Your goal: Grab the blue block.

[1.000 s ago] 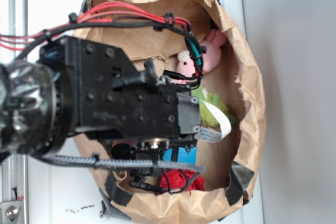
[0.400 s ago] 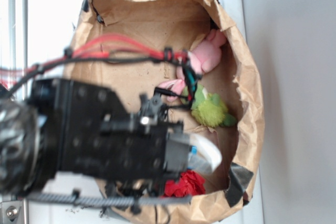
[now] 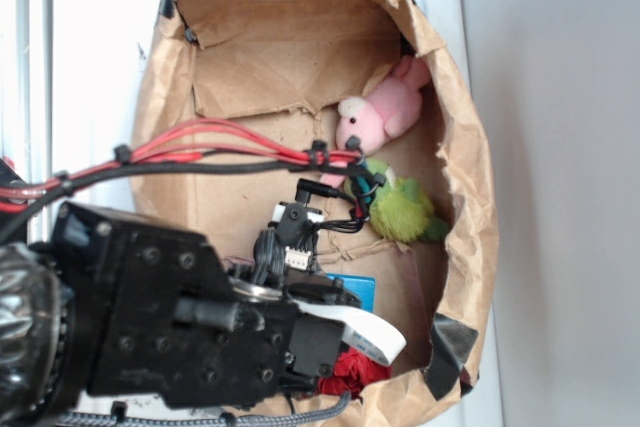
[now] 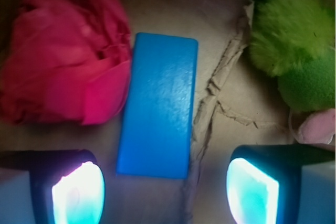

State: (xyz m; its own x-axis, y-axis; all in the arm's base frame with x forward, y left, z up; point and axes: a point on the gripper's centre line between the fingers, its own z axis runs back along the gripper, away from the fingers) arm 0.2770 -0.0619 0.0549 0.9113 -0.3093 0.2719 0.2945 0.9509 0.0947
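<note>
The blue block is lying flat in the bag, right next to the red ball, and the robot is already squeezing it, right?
Not quite. The end effector is open, and its fingers sit apart without touching the blue block. The wrist view shows this. The rest holds: the block lies flat in the bag, right beside the red ball.

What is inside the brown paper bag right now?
Inside the paper bag: a pink bunny, a green plush toy, the blue block and a red crumpled ball. The arm hides the bag's lower left interior.
</note>
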